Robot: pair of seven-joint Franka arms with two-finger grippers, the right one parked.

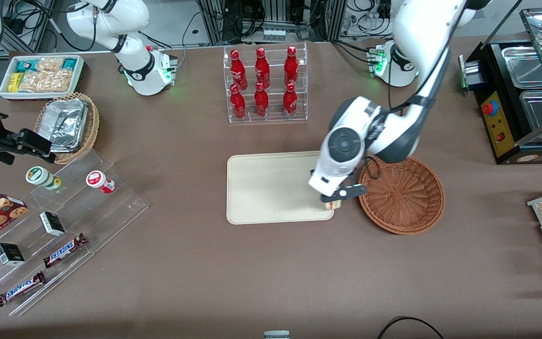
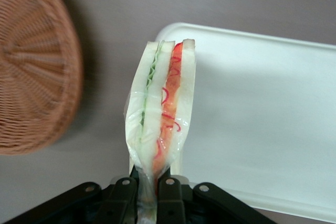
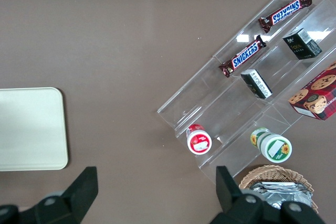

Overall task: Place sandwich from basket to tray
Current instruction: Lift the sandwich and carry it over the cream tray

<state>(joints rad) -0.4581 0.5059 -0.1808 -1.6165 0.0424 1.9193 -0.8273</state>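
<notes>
The pincer (image 1: 333,202) is closed on the sandwich (image 2: 160,114), clamping the clear wrapper at the wedge's narrow end. The sandwich is held on edge above the tray (image 1: 271,188), over the tray corner closest to the basket (image 1: 402,195), with its green and red filling layers visible between the bread slices. The basket sits on the brown surface (image 1: 205,273) just beside the tray, toward the working arm's end, and holds nothing.
</notes>
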